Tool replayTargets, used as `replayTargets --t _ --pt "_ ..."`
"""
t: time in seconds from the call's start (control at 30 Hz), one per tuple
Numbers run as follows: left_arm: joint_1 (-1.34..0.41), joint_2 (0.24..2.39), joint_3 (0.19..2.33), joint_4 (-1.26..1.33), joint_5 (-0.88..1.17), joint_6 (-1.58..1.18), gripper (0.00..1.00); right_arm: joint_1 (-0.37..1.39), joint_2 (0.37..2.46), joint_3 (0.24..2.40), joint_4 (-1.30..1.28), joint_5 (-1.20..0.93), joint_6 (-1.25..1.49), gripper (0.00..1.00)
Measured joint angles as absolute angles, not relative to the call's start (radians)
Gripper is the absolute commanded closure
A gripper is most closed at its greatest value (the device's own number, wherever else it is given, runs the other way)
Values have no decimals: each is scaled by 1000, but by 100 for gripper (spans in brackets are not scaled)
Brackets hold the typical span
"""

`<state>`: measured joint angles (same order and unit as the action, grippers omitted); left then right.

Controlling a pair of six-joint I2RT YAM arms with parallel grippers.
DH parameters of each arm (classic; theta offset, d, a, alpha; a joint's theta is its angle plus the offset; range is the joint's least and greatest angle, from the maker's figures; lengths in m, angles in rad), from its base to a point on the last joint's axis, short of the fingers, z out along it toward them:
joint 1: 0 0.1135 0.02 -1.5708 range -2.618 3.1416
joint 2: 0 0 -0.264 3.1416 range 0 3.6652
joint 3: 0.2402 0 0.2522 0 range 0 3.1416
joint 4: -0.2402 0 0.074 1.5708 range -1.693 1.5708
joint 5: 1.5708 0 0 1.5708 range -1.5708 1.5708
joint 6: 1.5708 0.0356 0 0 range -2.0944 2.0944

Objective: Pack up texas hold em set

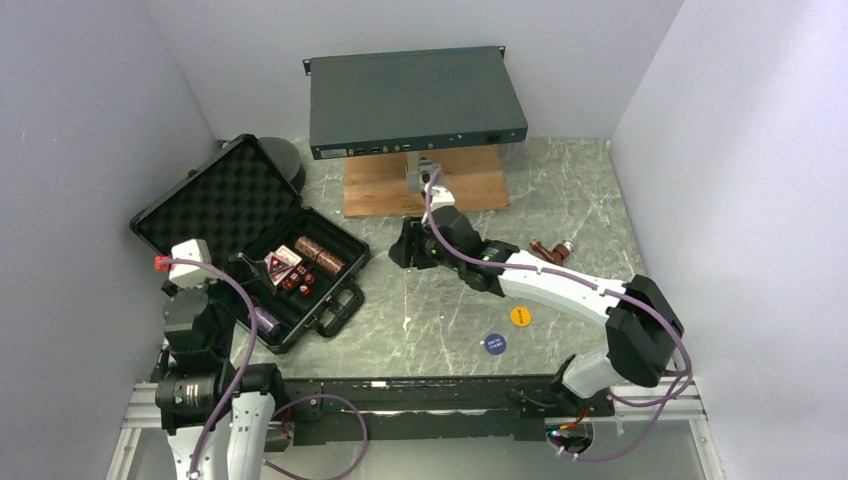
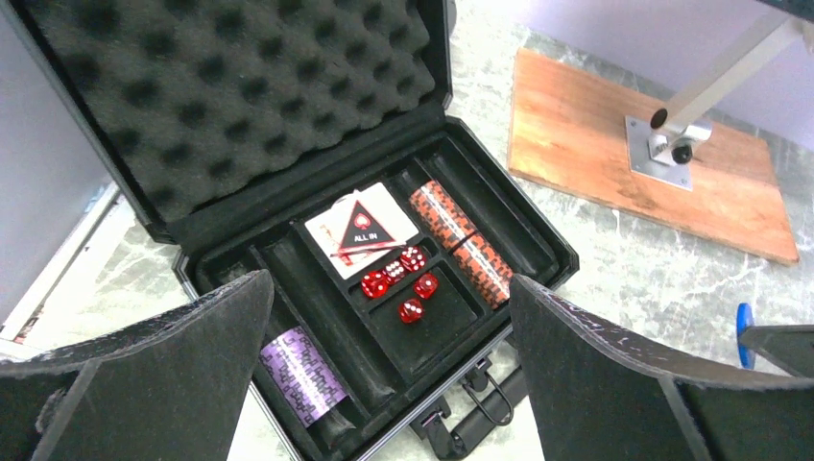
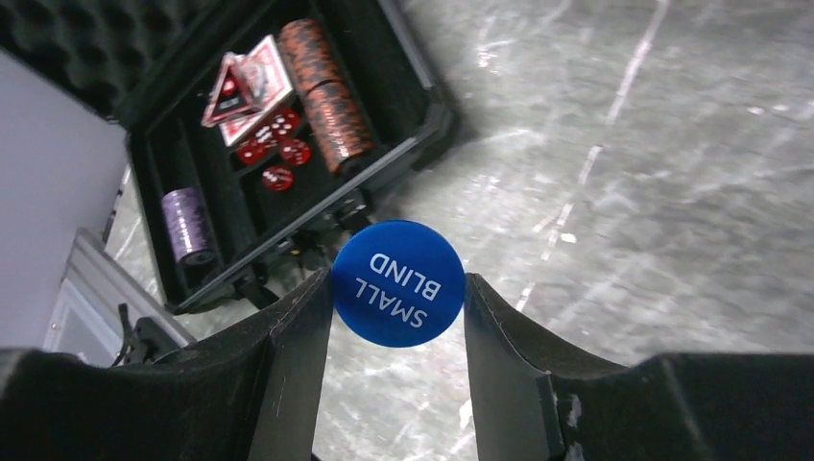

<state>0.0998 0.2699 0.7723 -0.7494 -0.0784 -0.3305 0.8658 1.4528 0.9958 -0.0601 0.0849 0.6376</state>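
Robot lab cell, white partition walls [image 1: 70,110], rack-style electronics box [image 1: 415,100]

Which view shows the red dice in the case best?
Left wrist: the dice sit large and sharp, pips visible. Right wrist shows them smaller; top external, only red specks.

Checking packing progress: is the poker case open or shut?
Open: the case lid stands back, foam lining showing, dice and chips visible inside.
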Motion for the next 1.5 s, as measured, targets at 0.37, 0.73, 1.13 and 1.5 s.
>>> replayTargets --t 0.37,0.73,1.13,1.5 --pt "110 193 773 -778 -194 -354 0 1030 1689 1245 -57 84 612 100" --pt "145 200 773 -791 -227 -364 0 1078 1935 1496 -52 -55 596 100" --pt "164 216 773 -791 -226 -364 0 1095 2091 1665 -64 -140 595 100" --pt "165 218 773 -790 -225 -364 0 1073 2212 1841 -183 -86 594 100"
